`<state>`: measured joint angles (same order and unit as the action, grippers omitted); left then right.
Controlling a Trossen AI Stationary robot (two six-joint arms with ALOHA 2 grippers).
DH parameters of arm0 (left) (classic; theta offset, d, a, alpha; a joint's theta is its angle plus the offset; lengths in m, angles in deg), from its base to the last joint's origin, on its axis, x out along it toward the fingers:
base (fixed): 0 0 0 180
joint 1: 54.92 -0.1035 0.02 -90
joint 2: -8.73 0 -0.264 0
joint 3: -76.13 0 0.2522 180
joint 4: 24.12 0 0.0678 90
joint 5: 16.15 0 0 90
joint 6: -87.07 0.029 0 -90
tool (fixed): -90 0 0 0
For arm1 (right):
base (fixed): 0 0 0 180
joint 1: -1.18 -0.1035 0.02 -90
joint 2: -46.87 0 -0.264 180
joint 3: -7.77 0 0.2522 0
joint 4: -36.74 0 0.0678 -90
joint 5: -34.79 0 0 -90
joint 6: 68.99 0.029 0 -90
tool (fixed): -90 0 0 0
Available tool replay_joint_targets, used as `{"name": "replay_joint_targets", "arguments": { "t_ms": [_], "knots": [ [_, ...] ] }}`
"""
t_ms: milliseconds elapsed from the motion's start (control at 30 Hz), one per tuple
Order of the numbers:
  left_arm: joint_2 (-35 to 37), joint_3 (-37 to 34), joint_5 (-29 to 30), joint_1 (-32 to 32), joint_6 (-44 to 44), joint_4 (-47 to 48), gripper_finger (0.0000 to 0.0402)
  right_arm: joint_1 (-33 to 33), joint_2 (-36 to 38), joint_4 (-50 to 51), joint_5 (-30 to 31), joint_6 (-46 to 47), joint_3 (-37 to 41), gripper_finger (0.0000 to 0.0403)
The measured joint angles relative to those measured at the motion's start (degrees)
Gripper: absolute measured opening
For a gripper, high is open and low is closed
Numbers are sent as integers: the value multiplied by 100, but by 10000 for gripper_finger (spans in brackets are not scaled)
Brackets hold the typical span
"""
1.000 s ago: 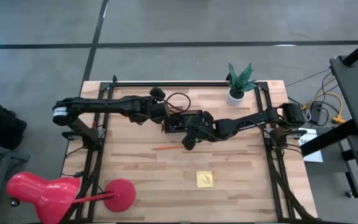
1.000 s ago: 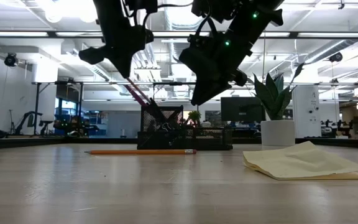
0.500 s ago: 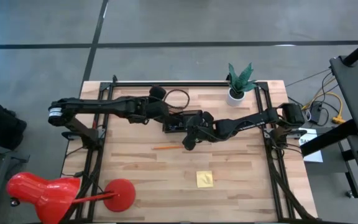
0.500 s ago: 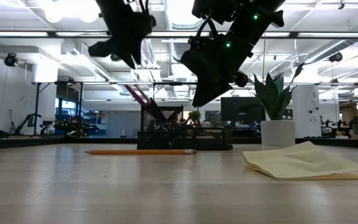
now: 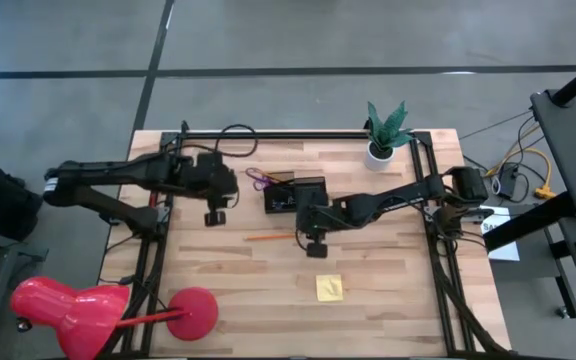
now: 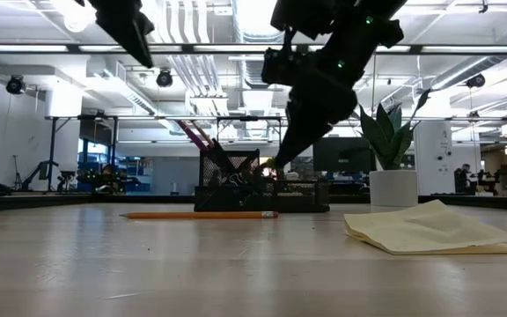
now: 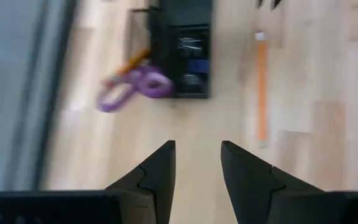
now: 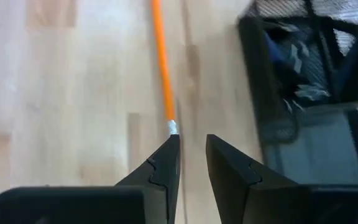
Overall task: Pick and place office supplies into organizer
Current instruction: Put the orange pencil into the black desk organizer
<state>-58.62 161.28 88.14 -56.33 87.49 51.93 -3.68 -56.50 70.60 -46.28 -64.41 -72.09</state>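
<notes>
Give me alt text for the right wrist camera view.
The right gripper hovers over the wooden table, fingers slightly apart, just short of the orange pencil. The black organizer sits beside it.

Left end effector (image 5: 212, 216) empty, fingers parted, right end effector (image 5: 315, 249) fingers narrowly apart, pointing down

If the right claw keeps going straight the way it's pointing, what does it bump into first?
Probably the orange pencil. In the right wrist view, the right gripper points mostly down at the wooden table, with the pencil's silver end just ahead of its fingertips. Height above the table is unclear.
</notes>
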Motion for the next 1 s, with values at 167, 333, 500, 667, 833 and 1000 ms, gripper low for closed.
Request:
{"name": "replay_joint_targets", "arguments": {
  "t_ms": [167, 333, 500, 667, 833, 1000],
  "knots": [
    [414, -782, -87, 92, -507, -346, 114, 11, -351, -172, -429, 118, -104, 69],
    [677, -1351, -80, 114, -949, -523, 114, 2, -827, -97, -581, 400, -388, 96],
    [813, -1535, -80, 117, -1115, -594, 114, 0, -1054, 296, -333, 596, -637, 135],
    [849, -1592, -78, 116, -1191, -699, 114, 4, -1059, 521, -144, 575, -719, 159],
    [851, -1723, -80, 116, -1188, -966, 114, 16, -1046, 463, -191, 496, -739, 166],
    [853, -1776, -79, 116, -1187, -1109, 114, 142, -1224, 429, -649, 403, -737, 155]
  ]
}}
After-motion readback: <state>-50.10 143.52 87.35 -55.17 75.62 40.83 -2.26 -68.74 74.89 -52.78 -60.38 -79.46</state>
